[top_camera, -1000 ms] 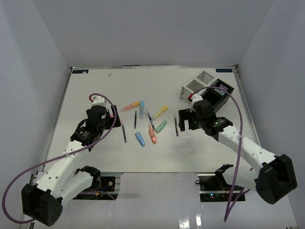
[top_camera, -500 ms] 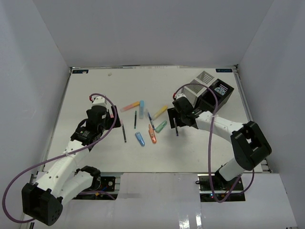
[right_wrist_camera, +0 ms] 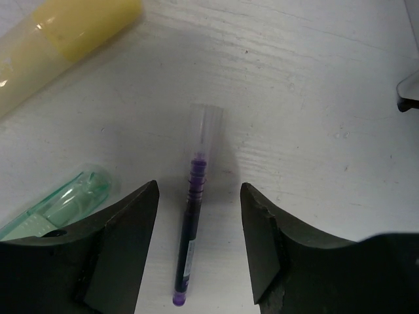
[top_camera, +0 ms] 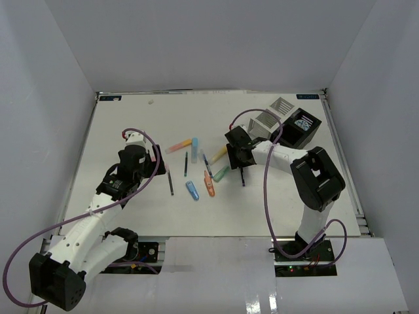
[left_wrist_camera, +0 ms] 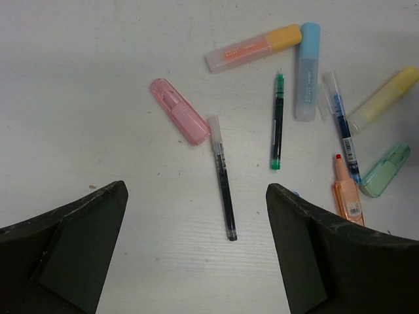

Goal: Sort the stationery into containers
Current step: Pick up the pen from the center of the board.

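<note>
My right gripper is open and low over the table, with a purple pen lying between its fingers and a gap on each side. In the top view this pen sticks out toward the near edge from under the right gripper. A yellow marker and a green marker lie just left of it. My left gripper is wide open above a black pen, beside a pink marker. The white container and black container stand at the back right.
More stationery lies mid-table: an orange marker, a blue marker, a green-tipped pen, a blue pen and a small orange marker. A blue-white round thing sits in the black container.
My right arm swung left from near the containers to the purple pen and came down over it, its jaws narrowing. The left arm has stayed still.
</note>
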Tool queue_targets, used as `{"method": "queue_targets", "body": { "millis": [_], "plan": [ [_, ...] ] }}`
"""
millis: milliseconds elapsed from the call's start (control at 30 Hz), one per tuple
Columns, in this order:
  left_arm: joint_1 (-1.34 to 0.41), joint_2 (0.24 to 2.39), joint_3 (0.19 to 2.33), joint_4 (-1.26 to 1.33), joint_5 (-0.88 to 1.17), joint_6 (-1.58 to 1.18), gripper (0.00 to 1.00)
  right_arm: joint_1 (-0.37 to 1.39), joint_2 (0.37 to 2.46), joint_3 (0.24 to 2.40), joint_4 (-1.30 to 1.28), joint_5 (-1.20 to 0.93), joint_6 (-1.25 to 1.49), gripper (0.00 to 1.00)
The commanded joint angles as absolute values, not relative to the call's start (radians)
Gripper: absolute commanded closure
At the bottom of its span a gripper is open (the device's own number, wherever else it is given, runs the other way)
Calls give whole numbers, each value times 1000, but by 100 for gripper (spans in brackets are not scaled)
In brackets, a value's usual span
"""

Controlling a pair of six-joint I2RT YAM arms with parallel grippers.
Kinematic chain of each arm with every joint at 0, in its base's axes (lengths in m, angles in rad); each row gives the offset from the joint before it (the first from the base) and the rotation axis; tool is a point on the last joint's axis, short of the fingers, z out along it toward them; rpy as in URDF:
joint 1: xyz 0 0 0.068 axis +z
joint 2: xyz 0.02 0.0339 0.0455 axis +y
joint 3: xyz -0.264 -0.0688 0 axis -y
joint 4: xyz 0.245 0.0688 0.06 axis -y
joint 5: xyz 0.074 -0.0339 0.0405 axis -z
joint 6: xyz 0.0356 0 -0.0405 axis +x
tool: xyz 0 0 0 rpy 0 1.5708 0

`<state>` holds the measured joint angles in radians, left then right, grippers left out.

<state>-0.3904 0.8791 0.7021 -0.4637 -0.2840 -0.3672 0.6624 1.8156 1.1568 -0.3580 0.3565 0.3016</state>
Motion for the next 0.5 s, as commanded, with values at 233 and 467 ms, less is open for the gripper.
{"method": "queue_targets", "body": {
  "millis": [233, 467],
  "plan": [
    [-388, 851, 716, -462, -268, -371, 2, 644, 1901, 1224, -387, 388, 344, 53],
    [-388, 850, 716, -459, -265, -373, 2, 612, 1914, 1197, -385, 353, 347, 69]
  ]
}}
